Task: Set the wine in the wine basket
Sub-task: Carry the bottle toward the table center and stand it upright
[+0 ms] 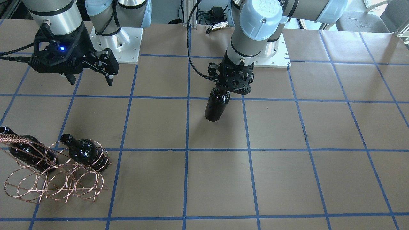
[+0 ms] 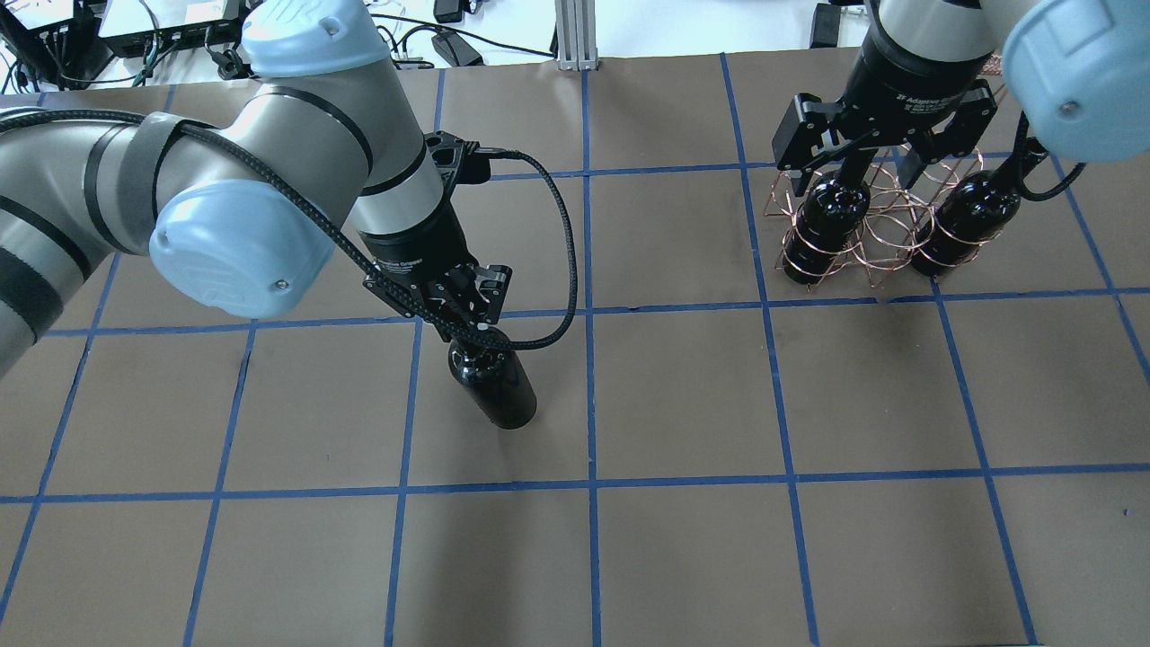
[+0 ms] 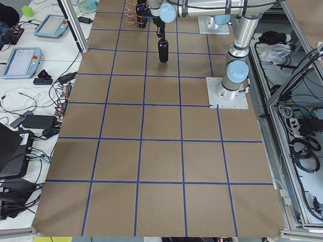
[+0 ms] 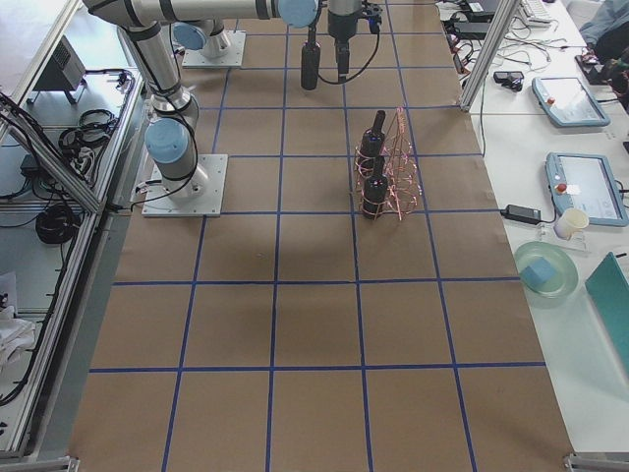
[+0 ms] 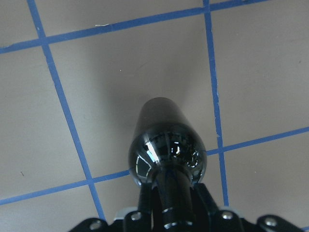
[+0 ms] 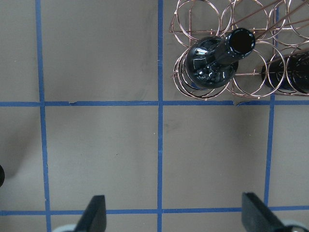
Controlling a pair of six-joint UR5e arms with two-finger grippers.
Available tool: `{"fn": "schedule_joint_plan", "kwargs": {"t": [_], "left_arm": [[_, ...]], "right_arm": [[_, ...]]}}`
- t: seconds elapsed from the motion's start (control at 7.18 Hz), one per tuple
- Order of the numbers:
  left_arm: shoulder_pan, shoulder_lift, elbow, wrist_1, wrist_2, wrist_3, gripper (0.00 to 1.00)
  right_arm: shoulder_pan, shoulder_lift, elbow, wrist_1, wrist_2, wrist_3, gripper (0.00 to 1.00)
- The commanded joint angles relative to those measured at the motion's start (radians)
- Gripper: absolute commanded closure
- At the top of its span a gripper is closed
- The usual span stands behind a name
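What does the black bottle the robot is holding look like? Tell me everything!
The bottle is shiny, near-black glass with no label, a rounded shoulder and a slim neck. It is upright, neck up, over the middle of the table. The left claw is shut on its neck from above. Whether its base rests on the brown paper or hangs just above it cannot be told.
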Motion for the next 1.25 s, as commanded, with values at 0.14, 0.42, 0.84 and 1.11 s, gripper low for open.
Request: {"fn": "schedule_joint_plan", "kwargs": {"t": [0.14, 0.42, 0.84, 1.11], "left_arm": [[-0.001, 0.004, -0.027, -0.002, 0.002, -0.005, 1.00], [0.001, 0.000, -0.027, -0.006, 0.002, -0.008, 1.00], [0.004, -0.016, -0.026, -0.017, 0.005, -0.012, 0.77], [0.004, -0.001, -0.012, -0.051, 0.003, -0.030, 0.02]], "right_arm": [[0.000, 0.000, 0.000, 0.002, 0.000, 0.000, 0.01], [0.000, 0.000, 0.000, 0.002, -0.002, 0.000, 0.01], [0.000, 0.000, 0.000, 0.004, -0.001, 0.000, 0.01], [0.000, 0.000, 0.002, 0.004, -0.002, -0.001, 0.01]]}}
